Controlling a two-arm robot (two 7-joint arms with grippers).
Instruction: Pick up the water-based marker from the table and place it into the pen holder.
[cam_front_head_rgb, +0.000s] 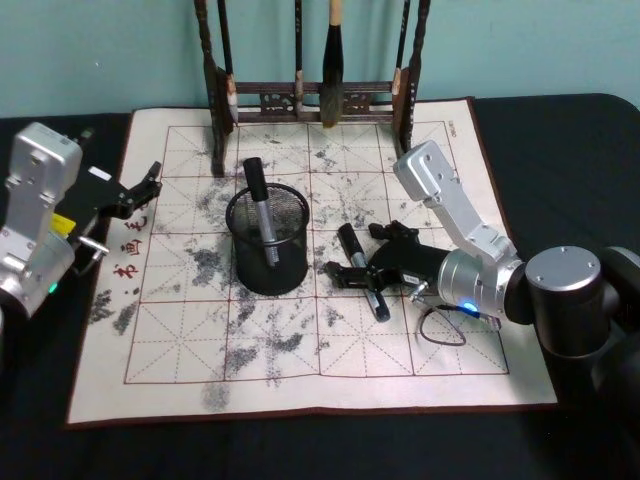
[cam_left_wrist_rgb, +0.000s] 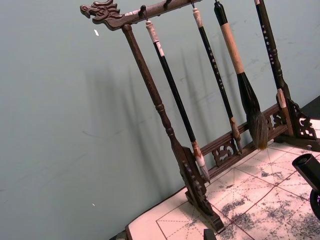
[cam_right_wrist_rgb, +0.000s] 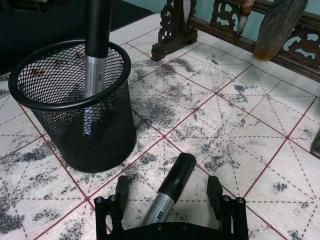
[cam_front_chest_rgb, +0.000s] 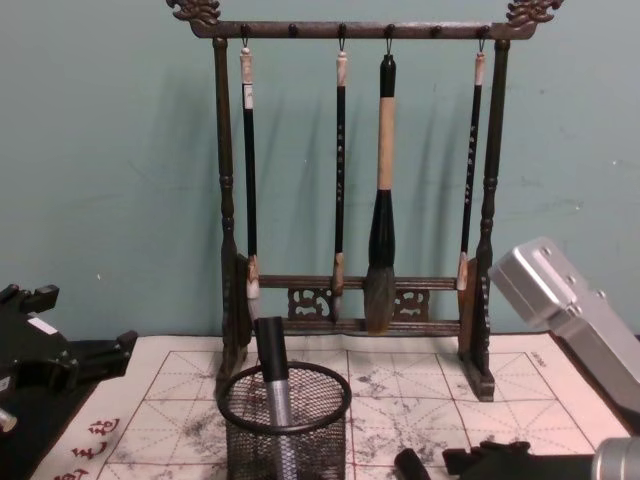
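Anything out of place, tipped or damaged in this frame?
Nothing looks wrong. The pen holder stands upright with one marker leaning inside; a second marker lies flat on the ink-smudged mat between the right gripper's open jaws. The left gripper sits by the mat's left edge.

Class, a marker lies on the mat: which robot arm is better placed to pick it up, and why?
Right. The open right claw straddles the marker beside the pen holder; the left claw sits off at the left edge of the mat.
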